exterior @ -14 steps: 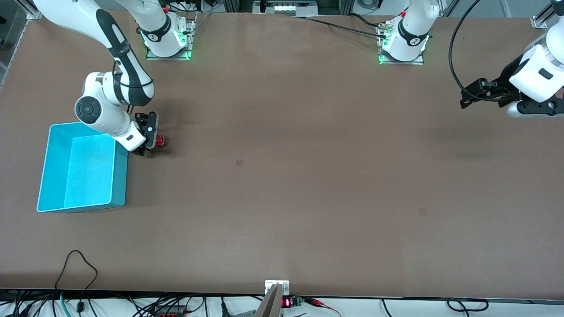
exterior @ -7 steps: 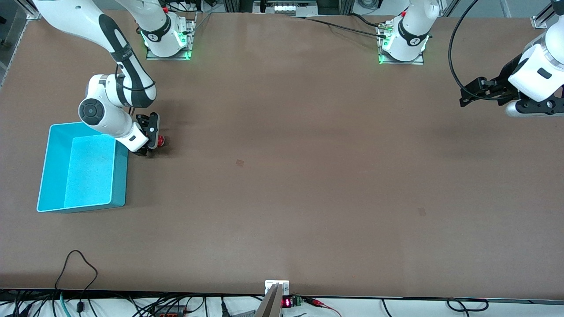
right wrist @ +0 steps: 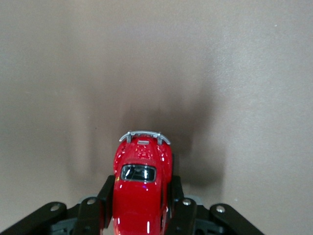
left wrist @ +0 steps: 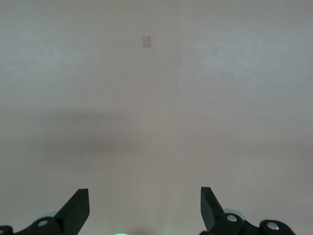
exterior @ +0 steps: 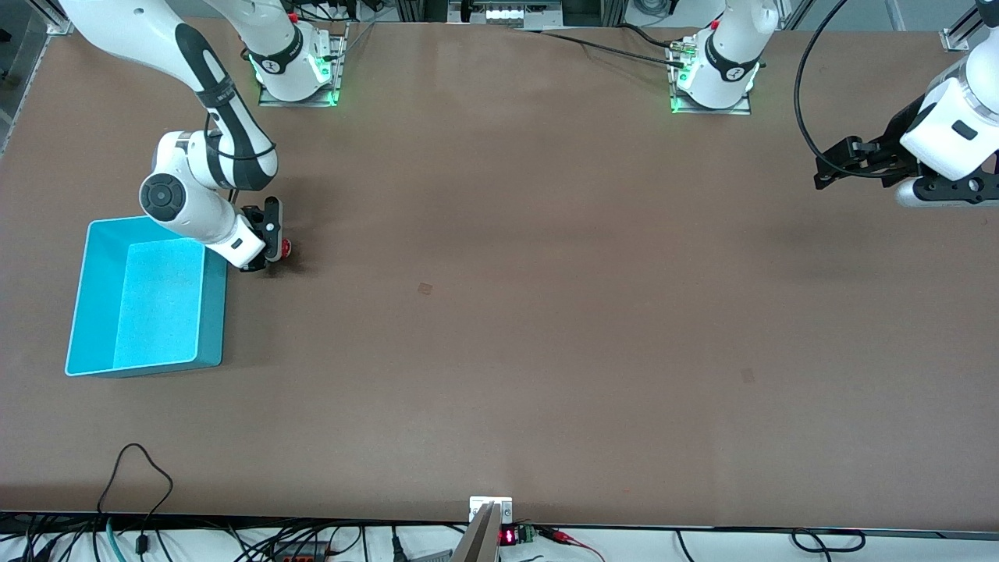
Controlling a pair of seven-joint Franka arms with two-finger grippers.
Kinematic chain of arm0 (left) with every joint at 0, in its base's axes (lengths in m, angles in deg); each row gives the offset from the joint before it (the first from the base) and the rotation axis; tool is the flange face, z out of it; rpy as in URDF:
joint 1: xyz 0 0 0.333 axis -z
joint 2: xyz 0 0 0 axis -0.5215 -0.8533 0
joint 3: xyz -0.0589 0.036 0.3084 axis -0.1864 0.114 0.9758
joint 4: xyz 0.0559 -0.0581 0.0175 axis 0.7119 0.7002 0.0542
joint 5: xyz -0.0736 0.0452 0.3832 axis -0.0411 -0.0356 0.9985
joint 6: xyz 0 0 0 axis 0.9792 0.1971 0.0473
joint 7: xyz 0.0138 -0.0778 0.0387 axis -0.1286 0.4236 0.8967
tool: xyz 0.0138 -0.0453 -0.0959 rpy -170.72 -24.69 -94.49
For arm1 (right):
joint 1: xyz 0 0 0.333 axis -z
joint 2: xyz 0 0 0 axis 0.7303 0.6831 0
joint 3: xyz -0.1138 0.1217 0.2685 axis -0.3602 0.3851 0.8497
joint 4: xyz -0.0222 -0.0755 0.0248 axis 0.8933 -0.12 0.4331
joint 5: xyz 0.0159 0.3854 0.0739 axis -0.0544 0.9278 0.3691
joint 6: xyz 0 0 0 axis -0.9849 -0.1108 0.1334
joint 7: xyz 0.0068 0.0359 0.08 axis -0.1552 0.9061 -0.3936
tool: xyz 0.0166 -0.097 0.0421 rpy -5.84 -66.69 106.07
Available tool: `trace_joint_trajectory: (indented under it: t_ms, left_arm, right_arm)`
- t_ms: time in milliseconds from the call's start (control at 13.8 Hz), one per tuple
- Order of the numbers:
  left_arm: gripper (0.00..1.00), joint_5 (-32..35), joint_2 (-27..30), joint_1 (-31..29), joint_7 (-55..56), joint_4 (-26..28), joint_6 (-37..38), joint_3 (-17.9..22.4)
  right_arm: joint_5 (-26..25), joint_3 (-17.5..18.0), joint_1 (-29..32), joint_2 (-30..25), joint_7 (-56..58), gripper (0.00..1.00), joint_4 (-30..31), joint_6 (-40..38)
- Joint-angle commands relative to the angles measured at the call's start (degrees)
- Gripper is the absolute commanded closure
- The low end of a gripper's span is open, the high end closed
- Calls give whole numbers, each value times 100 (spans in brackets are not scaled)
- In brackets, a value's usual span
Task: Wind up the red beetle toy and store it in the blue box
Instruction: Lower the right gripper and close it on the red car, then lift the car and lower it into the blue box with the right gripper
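The red beetle toy is being held between the two fingers of the right pincer, which is clamped on the car's flanks; in the right wrist view the toy is seen at the lower middle of the frame, its long axis running straight out from the pincer and its silvery bumper pointing away from the wrist. In the front view only a small red patch is being shown, in the upper left quarter of the frame, low over or on the table; contact cannot be told. The blue box is lying just beside the toy, lower in the frame and toward the right arm's end of the table, its nearest wall close to the pincer. The coming move is judged to turn on this: the toy must be carried sideways over that wall. The right arm is being bent steeply down from its base at the upper left, the wrist tipped toward the table. The left pincer is being kept wide and holds nothing, waiting at the right edge of the front view, well apart from the toy.
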Motion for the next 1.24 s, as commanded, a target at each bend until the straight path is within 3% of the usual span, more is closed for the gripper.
trace_joint_trajectory:
  t_ms: [0, 218, 436, 654, 945, 1163]
  left_arm:
    - [0, 112, -2, -17, 51, -114, 122, -33]
    - [0, 112, -2, -17, 51, -114, 122, -33]
    - [0, 103, -2, -26, 43, -114, 122, -33]
    - [0, 112, -2, -26, 43, -114, 122, -33]
    - [0, 112, -2, -35, 34, -114, 122, -33]
    - [0, 112, -2, -35, 43, -114, 122, -33]
  right_arm:
    - [135, 30, -86, -269, 145, 89, 17, 19]
    - [818, 21, -412, -472, 40, 91, -517, -190]
    - [1620, 12, -421, -438, -538, 90, -1536, -1014]
    - [1638, -75, -360, -402, -2013, 90, -2004, -1185]
    - [1630, -558, -368, -341, -4131, 91, -2268, -1237]
    - [1621, -1023, -360, -174, -5004, 95, -2461, -1308]
